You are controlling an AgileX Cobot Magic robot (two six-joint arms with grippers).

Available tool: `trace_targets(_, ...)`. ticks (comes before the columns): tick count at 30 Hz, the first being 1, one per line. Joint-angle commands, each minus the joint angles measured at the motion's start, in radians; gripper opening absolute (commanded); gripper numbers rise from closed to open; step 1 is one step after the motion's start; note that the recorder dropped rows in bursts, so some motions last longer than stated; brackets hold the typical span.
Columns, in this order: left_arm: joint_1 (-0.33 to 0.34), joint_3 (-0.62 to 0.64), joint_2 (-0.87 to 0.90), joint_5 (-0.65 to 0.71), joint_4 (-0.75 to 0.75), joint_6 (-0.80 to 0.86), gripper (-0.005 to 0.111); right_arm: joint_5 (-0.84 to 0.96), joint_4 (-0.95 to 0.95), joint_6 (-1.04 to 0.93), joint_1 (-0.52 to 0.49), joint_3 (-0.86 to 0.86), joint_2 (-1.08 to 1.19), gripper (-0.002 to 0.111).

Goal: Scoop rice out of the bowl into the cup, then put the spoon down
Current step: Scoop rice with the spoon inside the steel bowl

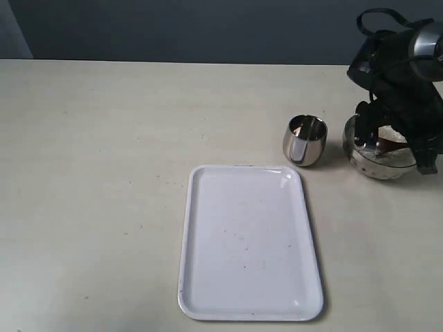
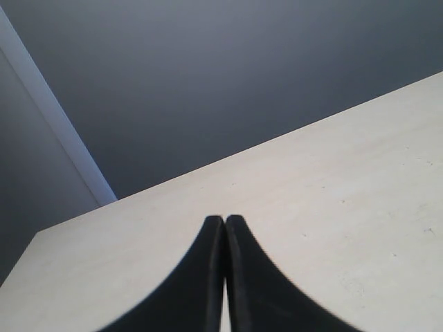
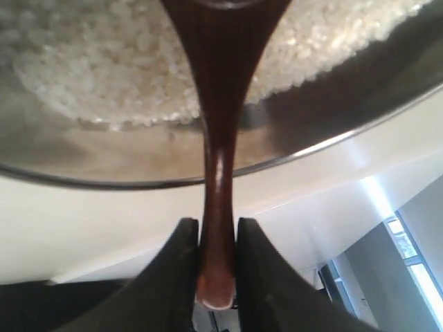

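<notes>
Exterior view: the bowl (image 1: 377,164) sits at the right edge of the frame, a little above mid-height, on the pale table (image 1: 90,173). The cup (image 1: 305,140) stands upright just left of the bowl, with a narrow gap between them. Its contents cannot be made out. A white tray (image 1: 249,242) lies lower centre, its upper right corner near the cup's base.

The right arm (image 1: 408,76) enters at the upper right corner and hangs over the bowl, hiding part of it.

Right gripper (image 3: 218,232), wrist view: both fingers (image 3: 181,263) press against the slim handle of the spoon (image 3: 225,104), one on each side, the gap only as wide as the handle. The handle crosses the bowl's rim and the wide end lies over the rice (image 3: 104,62). The spoon's tip is cut off by the frame, so its load cannot be told. The rice is heaped in the bowl, with bare steel showing toward the rim.

Left gripper (image 2: 225,223): outside the exterior frame. In the wrist view its two fingers meet tip to tip with nothing between them, above the table.
</notes>
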Motion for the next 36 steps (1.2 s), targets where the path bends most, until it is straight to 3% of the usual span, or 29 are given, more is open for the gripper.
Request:
trace_targets(1, -0.001, -0.002, -0.005, -0.010, -0.004, -0.008, 0.000, 0.001, 0.018, -0.007, -0.062, -0.029, -0.013, -0.001)
trace_targets(36, -0.001, -0.002, -0.005, -0.010, -0.004, -0.008, 0.000, 0.001, 0.150, -0.027, -0.089, -0.068, -0.046, -0.001)
